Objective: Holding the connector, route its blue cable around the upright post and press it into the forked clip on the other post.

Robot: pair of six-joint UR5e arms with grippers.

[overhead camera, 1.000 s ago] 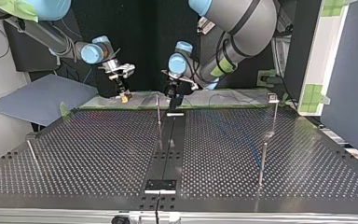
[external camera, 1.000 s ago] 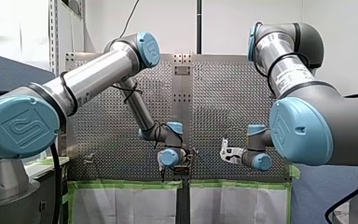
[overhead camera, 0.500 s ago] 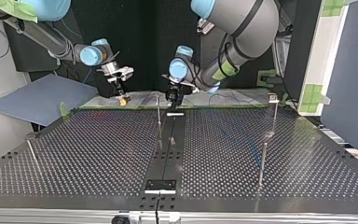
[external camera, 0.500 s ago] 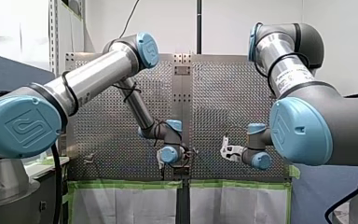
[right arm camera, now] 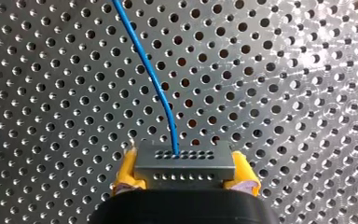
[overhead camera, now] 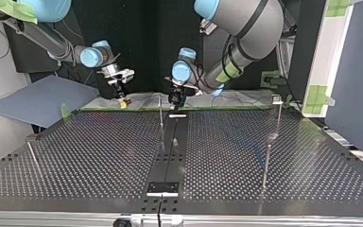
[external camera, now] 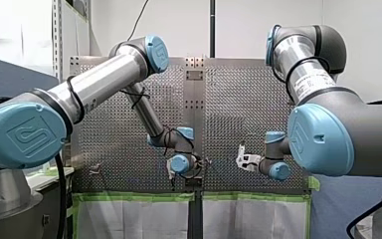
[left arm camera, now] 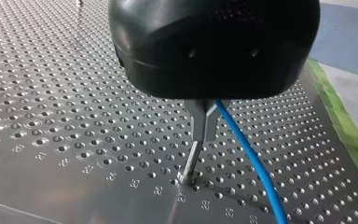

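You have two arms at one perforated bench (overhead camera: pixel 99 156), each with one tool: the left tool (left arm camera: pixel 204 135) and the right tool (right arm camera: pixel 185 166). There is one connector (right arm camera: pixel 185 156) and one blue cable (right arm camera: pixel 154 84). The top view gives you four thin posts: a middle post (overhead camera: pixel 160 112), a clip post (overhead camera: pixel 278 120), a nearer post (overhead camera: pixel 266 163) and a left-edge post (overhead camera: pixel 32 153). You get one forked clip (overhead camera: pixel 276 99).

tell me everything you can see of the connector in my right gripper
The connector is a grey rectangular block with two rows of tiny holes on its face. It is clamped at both ends between the yellow pads of my right gripper. The blue cable leaves a hole in the far row and curves away over the perforated table.
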